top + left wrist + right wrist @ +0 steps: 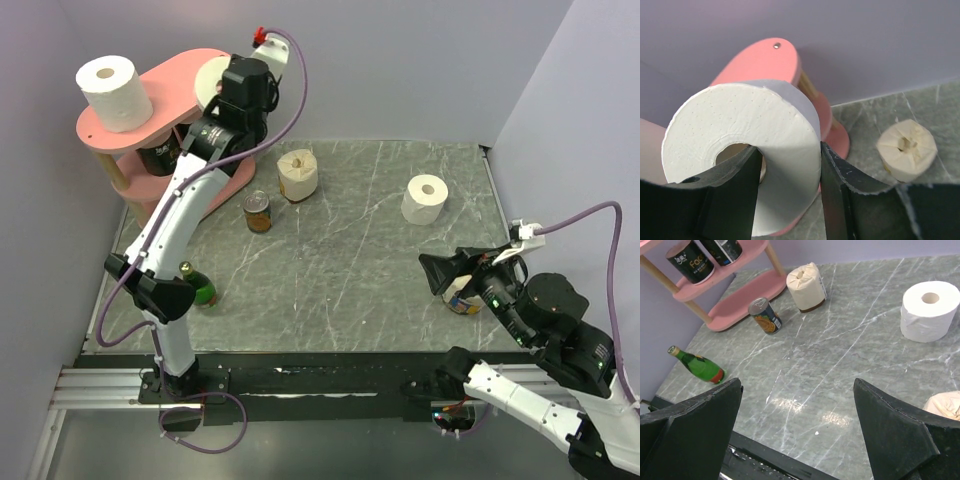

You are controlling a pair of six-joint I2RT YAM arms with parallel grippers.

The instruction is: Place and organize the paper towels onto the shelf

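Note:
The pink shelf (175,85) stands at the far left, with one white paper towel roll (115,92) upright on its top board. My left gripper (218,85) is shut on a second white roll (740,130), one finger inside the core and one outside, and holds it over the right end of the top board (765,62). A white roll (425,199) and a cream wrapped roll (298,174) stand on the table; both show in the right wrist view, the white roll (930,310) and the cream roll (806,286). My right gripper (797,385) is open and empty over the near right.
A small can (258,212) stands near the cream roll. A green bottle (205,290) stands at the near left. Dark labelled cans (690,260) stand on the shelf's middle board. A pale wrapped object (462,300) sits partly hidden under my right gripper. Walls enclose the table.

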